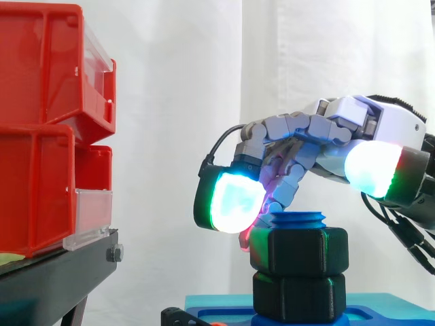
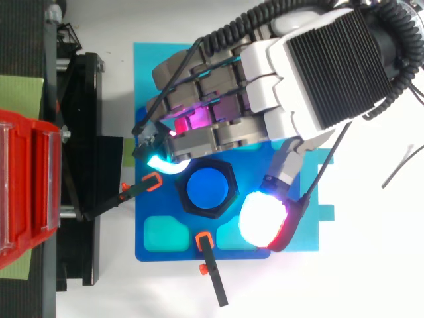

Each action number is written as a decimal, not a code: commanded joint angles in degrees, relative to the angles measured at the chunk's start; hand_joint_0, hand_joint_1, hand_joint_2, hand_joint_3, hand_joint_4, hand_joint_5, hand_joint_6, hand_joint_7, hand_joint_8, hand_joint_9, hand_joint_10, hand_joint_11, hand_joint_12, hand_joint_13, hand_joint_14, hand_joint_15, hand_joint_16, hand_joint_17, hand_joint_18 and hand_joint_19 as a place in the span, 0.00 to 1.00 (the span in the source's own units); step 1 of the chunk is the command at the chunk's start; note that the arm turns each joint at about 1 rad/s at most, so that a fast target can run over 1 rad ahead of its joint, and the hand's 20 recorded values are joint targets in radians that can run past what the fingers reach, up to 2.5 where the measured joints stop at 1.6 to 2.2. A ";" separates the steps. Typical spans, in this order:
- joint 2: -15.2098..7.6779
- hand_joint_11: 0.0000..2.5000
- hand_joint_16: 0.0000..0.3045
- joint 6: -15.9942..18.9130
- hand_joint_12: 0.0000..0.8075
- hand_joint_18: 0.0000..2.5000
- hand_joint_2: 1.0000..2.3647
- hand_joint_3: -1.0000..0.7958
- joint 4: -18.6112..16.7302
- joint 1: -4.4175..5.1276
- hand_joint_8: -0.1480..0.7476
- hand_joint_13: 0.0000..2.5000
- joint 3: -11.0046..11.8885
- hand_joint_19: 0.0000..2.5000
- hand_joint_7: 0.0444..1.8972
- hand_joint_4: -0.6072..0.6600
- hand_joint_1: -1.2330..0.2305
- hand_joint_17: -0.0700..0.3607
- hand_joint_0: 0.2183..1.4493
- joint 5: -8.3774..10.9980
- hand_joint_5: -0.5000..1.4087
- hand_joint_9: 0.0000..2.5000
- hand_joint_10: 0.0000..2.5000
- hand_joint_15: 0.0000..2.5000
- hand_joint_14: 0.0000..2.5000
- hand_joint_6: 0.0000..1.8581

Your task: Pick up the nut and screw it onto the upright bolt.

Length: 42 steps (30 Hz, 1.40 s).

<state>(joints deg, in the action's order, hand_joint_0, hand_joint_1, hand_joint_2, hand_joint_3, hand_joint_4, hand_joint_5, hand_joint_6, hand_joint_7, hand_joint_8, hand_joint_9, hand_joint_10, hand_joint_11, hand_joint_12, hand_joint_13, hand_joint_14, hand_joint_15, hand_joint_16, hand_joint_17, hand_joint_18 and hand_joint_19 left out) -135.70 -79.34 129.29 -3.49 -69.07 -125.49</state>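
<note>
A black hex nut (image 1: pixel 299 251) sits threaded on the upright blue bolt (image 1: pixel 298 219), whose round top (image 2: pixel 207 189) pokes out above it. A second black hex piece (image 1: pixel 299 295) lies below the nut on the blue base. My hand (image 1: pixel 380 122) hovers over the bolt, loosely bent. One cyan-green fingertip (image 1: pixel 231 200) hangs left of the bolt top, and a magenta-lit one (image 1: pixel 253 234) touches the nut's upper left corner. The white-glowing thumb pad (image 2: pixel 262 215) stands apart, right of the nut (image 2: pixel 228 199) and higher. Nothing is pinched between thumb and fingers.
The bolt stands on a blue fixture plate (image 2: pixel 152 66) with teal recesses (image 2: pixel 162 232). Two black clamps with orange tips (image 2: pixel 142 187) (image 2: pixel 211 268) point at the nut. Red bins (image 1: pixel 41 136) on a black stand (image 1: pixel 54 278) are at the left.
</note>
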 commanded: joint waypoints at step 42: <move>-0.01 0.00 0.12 -4.77 0.23 0.31 0.00 0.28 3.25 1.82 0.42 0.37 -0.81 0.11 0.53 0.68 0.72 0.36 0.20 3.32 0.25 0.49 0.00 0.00 0.00 0.27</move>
<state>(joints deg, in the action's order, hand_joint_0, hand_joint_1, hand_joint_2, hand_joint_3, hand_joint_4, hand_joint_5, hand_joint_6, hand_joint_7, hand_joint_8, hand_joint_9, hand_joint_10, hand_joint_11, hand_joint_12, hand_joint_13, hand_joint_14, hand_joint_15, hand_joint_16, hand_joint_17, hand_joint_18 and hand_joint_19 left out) -135.72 -84.03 132.51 -1.51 -69.93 -122.05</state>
